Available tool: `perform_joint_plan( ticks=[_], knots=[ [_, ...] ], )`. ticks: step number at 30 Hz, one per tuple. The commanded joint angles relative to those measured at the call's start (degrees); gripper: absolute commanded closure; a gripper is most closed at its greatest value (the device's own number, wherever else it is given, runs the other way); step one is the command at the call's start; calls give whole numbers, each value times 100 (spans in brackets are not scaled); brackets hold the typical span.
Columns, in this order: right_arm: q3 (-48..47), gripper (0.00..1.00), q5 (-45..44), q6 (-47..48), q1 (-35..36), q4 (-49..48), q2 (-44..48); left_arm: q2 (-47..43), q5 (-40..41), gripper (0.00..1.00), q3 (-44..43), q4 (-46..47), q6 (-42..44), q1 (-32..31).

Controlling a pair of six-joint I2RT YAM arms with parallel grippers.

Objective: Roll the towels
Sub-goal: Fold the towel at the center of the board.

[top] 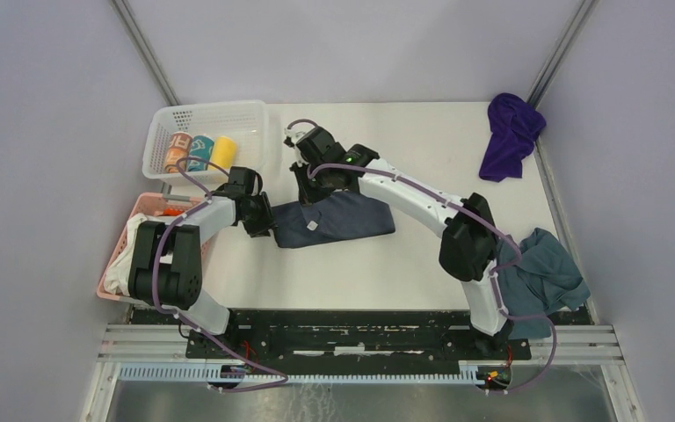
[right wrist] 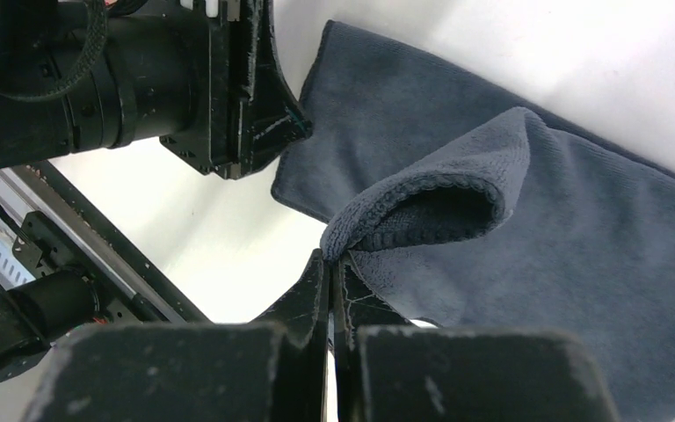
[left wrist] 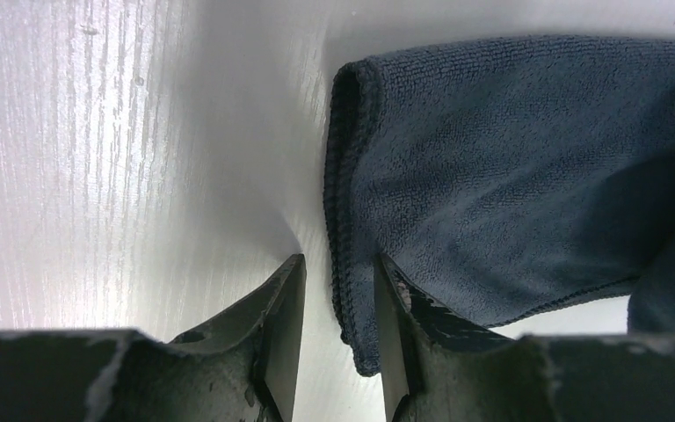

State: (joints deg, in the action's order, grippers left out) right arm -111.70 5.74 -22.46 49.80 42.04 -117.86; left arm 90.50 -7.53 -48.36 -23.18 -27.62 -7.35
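Your right gripper point(right wrist: 330, 264) thinly pinches the dark slate-grey cloth towel point(top: 360, 220), left gripper point(left wrist: 338, 274) ajar astride its hem; tugging risks slippage.

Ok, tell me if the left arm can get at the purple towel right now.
Probably not. The purple towel lies in the far right corner, well away from the left gripper, which sits at the slate-grey towel, and the right arm stretches across between them.
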Motion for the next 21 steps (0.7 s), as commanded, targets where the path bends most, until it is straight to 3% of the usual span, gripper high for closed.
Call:
perform_joint_plan(
  ticks=[1, 21],
  knots=[
    [-258, 99, 68, -262, 139, -602, -209, 18, -139, 59, 19, 200, -332, 23],
    [-556, 95, 573, -351, 336, -1024, -1115, 19, -231, 66, 64, 234, -332, 23]
  ],
)
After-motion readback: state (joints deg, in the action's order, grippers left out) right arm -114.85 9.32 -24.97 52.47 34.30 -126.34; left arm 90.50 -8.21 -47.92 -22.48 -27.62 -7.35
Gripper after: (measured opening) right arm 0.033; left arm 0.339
